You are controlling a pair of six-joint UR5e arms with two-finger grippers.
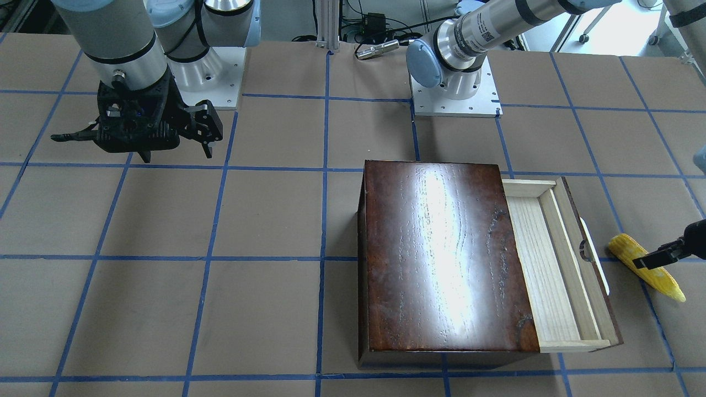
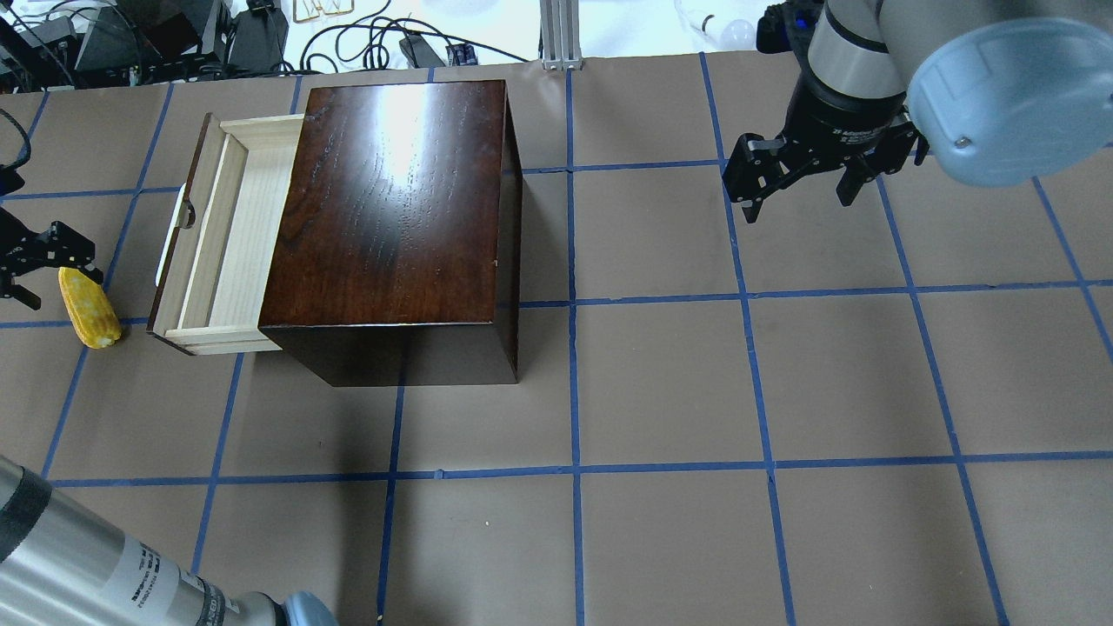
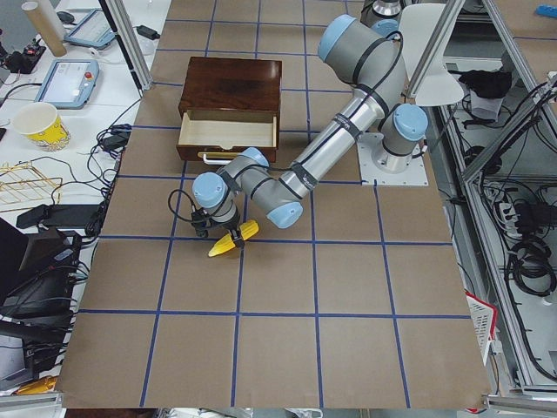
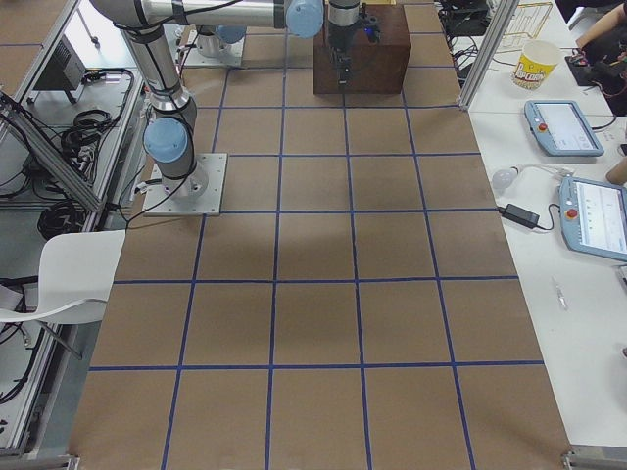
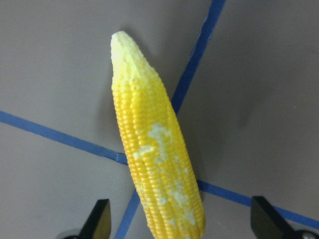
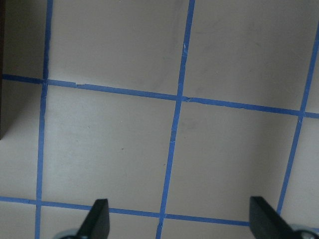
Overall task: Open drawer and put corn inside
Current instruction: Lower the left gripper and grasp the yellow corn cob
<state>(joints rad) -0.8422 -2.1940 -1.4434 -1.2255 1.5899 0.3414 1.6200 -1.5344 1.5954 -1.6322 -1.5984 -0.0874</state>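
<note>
one ear of corn (image 5: 154, 164) lies on the table (image 1: 265, 220) just beside the pulled-out drawer (image 1: 551, 264) (outside its tray). one dark-brown box (image 1: 441, 259) holds that single drawer. of two grippers, the left gripper (image 5: 182, 221) straddles the corn with its fingers apart, and the right gripper (image 2: 800, 183) hangs spread, well apart from the box.

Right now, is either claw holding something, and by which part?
Nothing is held. The left gripper is open, straddling the thick end of the corn without touching it; the right gripper is open above the table.

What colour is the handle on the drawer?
White. The handle on the drawer, against its dark brown front, shows best in the front-facing view.
</note>
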